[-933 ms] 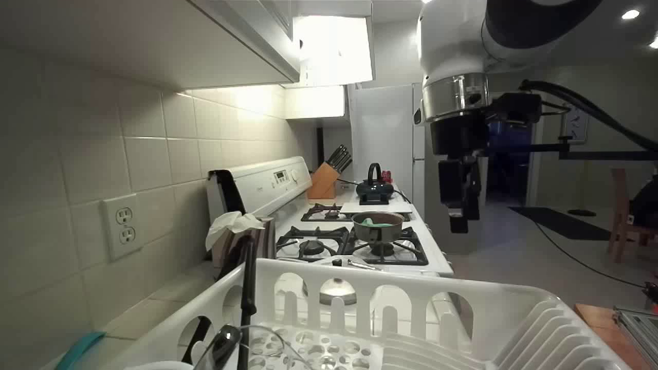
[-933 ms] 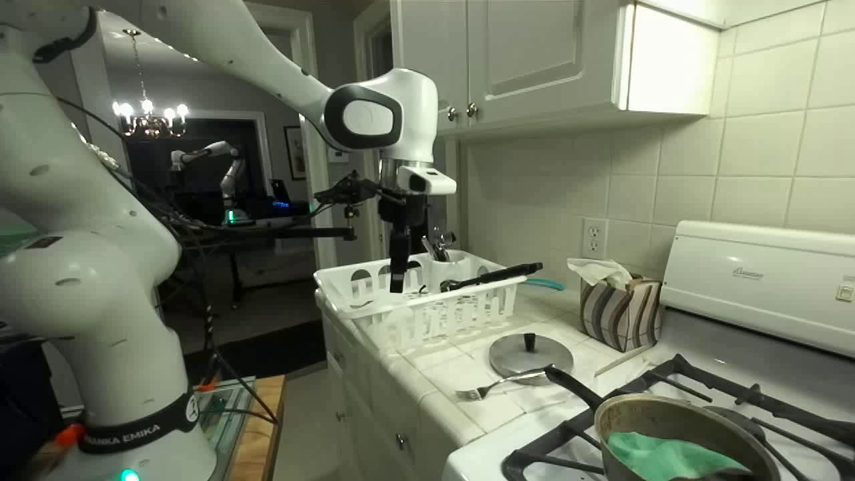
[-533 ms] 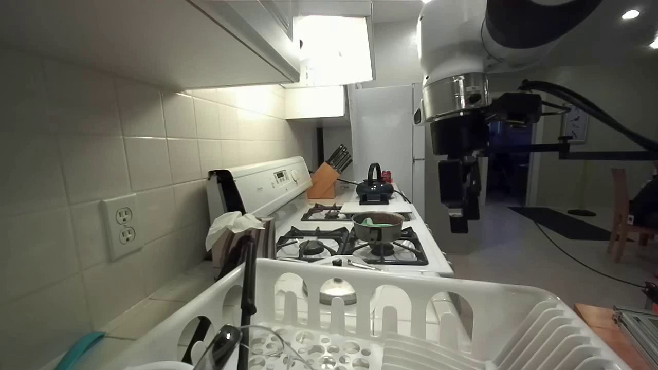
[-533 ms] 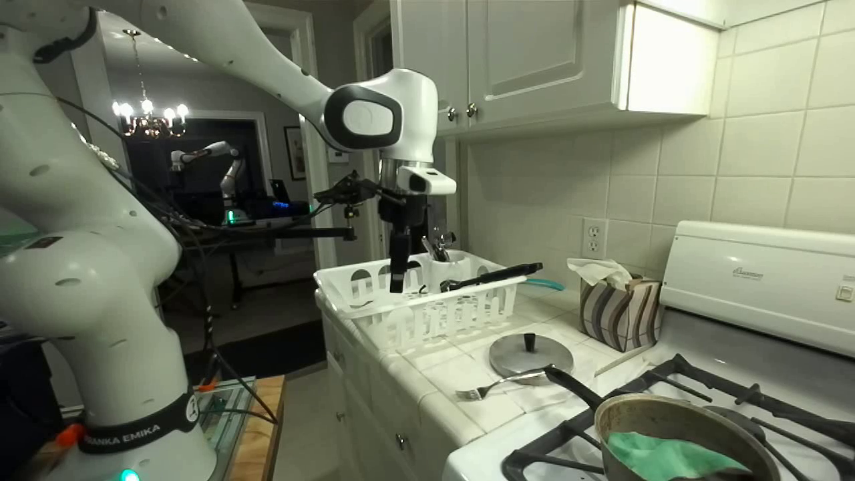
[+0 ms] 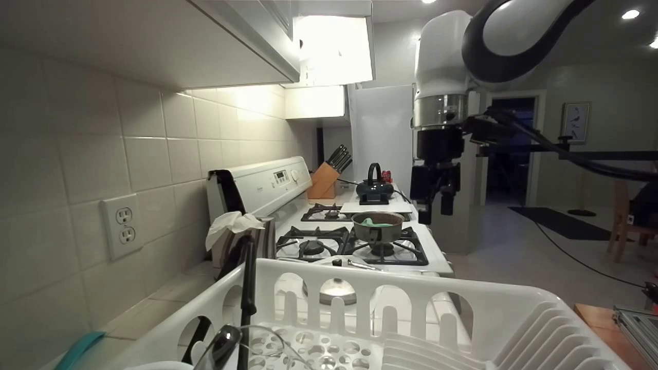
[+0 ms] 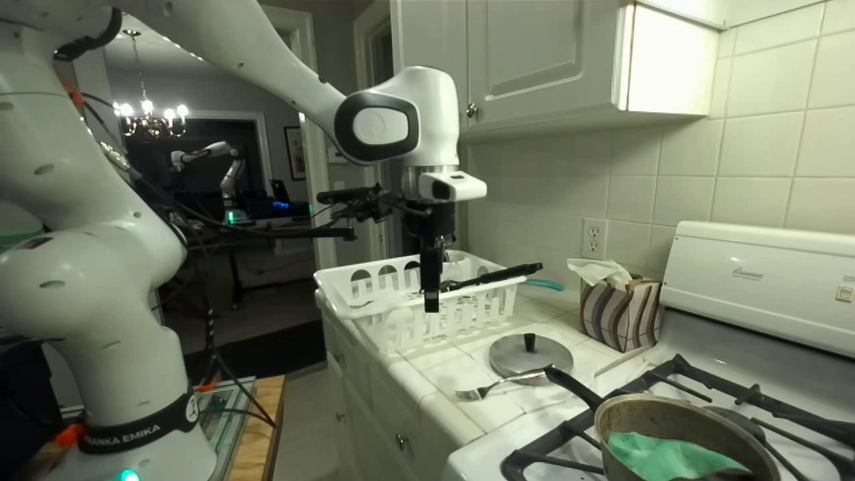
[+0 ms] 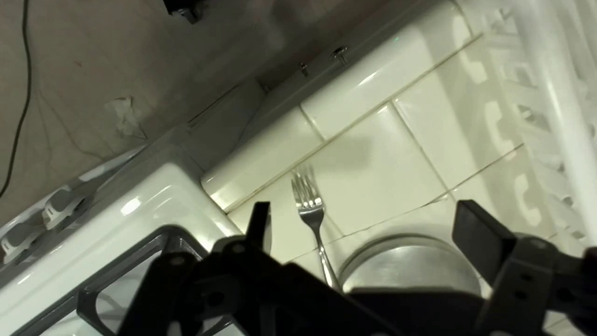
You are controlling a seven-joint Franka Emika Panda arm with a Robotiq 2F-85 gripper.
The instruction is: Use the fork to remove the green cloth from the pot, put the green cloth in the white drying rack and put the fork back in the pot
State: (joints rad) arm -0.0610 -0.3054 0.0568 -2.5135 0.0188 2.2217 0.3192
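The green cloth (image 6: 668,457) lies inside the pot (image 6: 606,446), which sits on a stove burner with its dark handle toward the counter. On the tiled counter rests the silver fork (image 6: 494,386), its handle end at the edge of a metal lid (image 6: 531,355). The white drying rack (image 6: 401,327) stands at the counter's far end. My gripper (image 6: 432,306) hangs above the counter, in front of the rack in that view. In the wrist view the gripper (image 7: 364,207) is open, and the fork (image 7: 311,215) shows below, between the fingers but well apart from them.
A long black-handled utensil (image 6: 501,274) lies across the rack's side. A striped tissue box (image 6: 620,314) stands by the wall. Black grates (image 5: 313,241) cover the stove, with a kettle (image 5: 374,188) and knife block (image 5: 324,181) behind. A cabinet (image 6: 534,60) overhangs the counter.
Over the last half second my arm and gripper have moved toward the stove side, and the wrist has turned. Fork, pot, cloth and rack stay where they were.
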